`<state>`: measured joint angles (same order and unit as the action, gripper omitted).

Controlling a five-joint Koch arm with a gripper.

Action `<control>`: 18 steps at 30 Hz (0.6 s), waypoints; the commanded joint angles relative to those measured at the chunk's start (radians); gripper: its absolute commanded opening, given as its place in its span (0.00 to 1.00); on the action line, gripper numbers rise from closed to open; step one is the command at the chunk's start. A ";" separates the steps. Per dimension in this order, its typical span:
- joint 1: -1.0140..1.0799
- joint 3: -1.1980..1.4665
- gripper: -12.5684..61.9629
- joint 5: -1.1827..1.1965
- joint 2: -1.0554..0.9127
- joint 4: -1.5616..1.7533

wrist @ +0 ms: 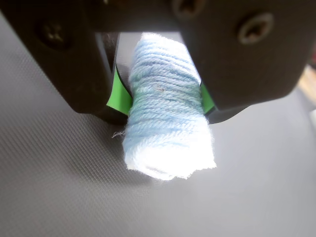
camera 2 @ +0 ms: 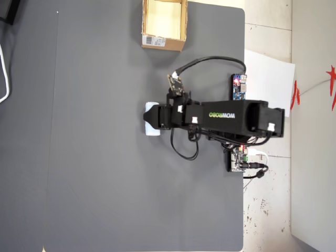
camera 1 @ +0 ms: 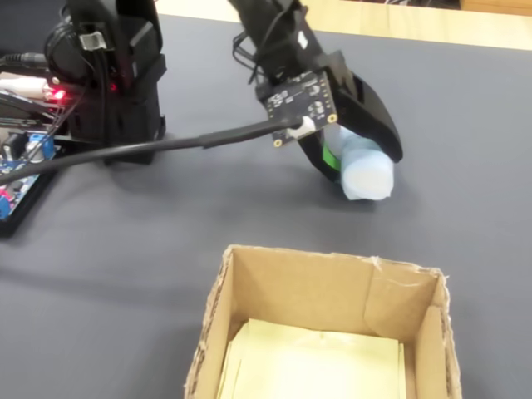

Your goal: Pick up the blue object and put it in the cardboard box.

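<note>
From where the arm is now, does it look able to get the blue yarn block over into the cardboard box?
Probably yes: the end effector grips the blue block, and bare mat lies toward the open-topped box.

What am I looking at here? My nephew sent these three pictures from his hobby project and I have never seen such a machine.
It is a small black robot arm standing at the edge of a dark grey table. One picture comes from a camera on the arm's wrist, looking past its tool; one from a fixed camera beside the table; one from straight above.

The tool is a two-jawed pincer with green pads. Its jaws press both sides of a small pale blue bundle of wound yarn, so it is gripping it. In the fixed view the bundle sits low, at or just above the table; I cannot tell whether it touches.

An open brown cardboard box with a pale yellowish inside stands apart from the bundle. Small circuit boards with cables lie beside the arm's base.
</note>
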<state>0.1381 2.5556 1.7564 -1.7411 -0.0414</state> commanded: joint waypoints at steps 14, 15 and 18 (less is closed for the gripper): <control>0.244 0.072 0.44 -0.031 -0.255 0.483; 0.268 0.058 0.44 -0.041 -0.261 0.483; 0.337 0.011 0.44 -0.098 -0.268 0.477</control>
<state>0.4633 2.6584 1.6690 -1.9758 0.3451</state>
